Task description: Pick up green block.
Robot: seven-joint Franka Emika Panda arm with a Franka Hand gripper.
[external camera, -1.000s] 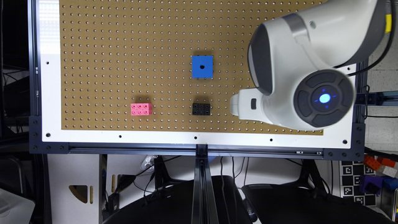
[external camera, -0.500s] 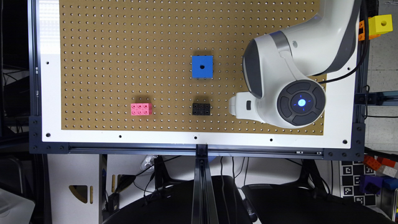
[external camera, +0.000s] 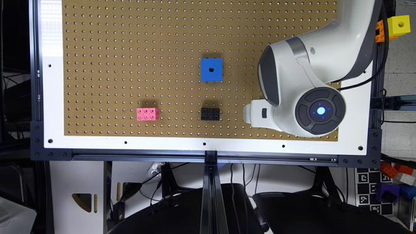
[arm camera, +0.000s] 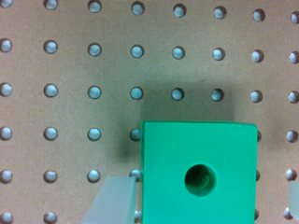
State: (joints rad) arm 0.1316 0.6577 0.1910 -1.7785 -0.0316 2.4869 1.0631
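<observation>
Green block between spread gripper fingers, on pegboard.

Wrist view: green block (arm camera: 198,172), round dark hole in top face, sits on brown pegboard (arm camera: 70,70); gripper (arm camera: 203,200) fingers apart, one finger (arm camera: 114,200) just beside one side of the cube, the other at the far side with a gap, not clamped. Exterior view: white arm (external camera: 302,87) over the pegboard's right part; blue cube (external camera: 211,69) with hole near centre; black studded brick (external camera: 210,114) below it; pink studded brick (external camera: 147,114) well to the left; yellow cube (external camera: 400,25) off the board at upper right.
</observation>
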